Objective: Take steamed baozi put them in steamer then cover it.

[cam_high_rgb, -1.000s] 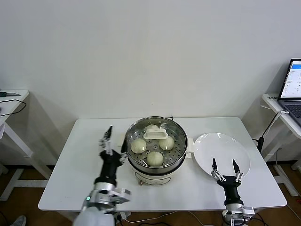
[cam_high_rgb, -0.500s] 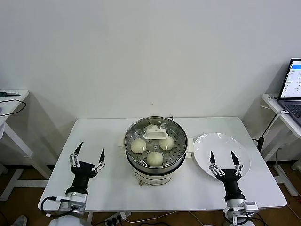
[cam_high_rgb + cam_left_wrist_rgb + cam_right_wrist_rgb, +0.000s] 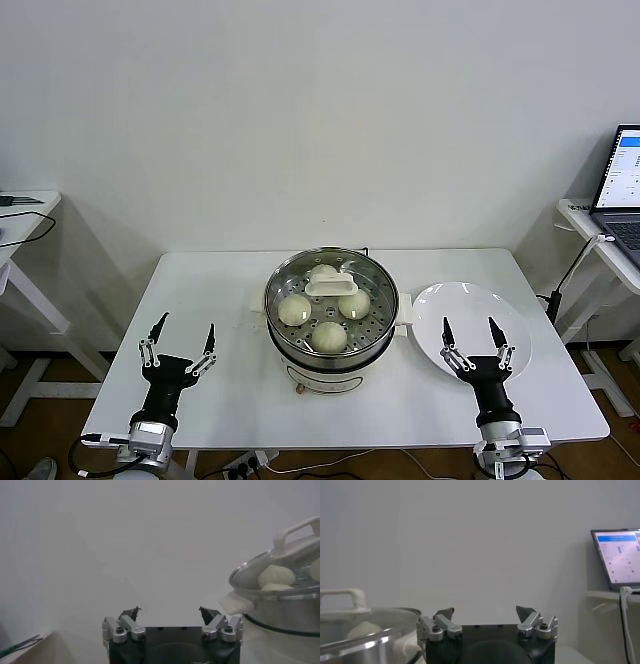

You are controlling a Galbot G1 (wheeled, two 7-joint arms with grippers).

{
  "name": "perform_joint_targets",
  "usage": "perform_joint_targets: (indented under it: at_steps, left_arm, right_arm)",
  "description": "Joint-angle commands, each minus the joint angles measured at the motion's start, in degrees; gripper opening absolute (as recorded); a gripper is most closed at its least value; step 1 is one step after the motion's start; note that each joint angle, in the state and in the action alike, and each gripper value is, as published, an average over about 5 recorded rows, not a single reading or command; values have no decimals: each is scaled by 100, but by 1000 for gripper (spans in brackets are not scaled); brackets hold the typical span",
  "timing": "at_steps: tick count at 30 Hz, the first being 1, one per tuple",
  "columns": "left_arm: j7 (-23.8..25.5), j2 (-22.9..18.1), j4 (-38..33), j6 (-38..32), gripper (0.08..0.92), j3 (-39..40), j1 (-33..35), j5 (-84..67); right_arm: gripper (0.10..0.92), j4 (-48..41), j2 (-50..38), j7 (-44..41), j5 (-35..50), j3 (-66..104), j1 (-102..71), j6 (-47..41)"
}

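Four cream-white pleated steamed baozi (image 3: 328, 308) sat inside the shiny round stainless-steel steamer (image 3: 332, 312) mid-table under the clear glass cover (image 3: 331, 293), left gripper (image 3: 179, 337) and right gripper (image 3: 471, 338) flanking it, both spread, empty.

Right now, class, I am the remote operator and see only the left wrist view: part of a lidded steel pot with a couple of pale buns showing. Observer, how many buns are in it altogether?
Observer: Four round cream-white buns sit on the perforated tray of the shiny steel steamer, under the clear glass lid.
Operator: Is there a plate, and is anything on it?
Observer: A flat white plate lies beside the steamer on the robot's right, with no bun on it.
Operator: Where is the right tool?
Observer: The right tool stands at the plate's near edge, open and holding nothing.
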Motion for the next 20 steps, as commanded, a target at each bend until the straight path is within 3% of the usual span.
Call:
perform_joint_targets:
  at_steps: [1, 20]
  left_arm:
    - [13, -30, 44, -178, 823, -61, 89, -229]
    - [14, 3, 2, -217, 823, 41, 128, -224]
  right_arm:
    - [823, 187, 17, 26, -155, -13, -91, -123]
    - [823, 416, 56, 79, -364, -40, -305, -182]
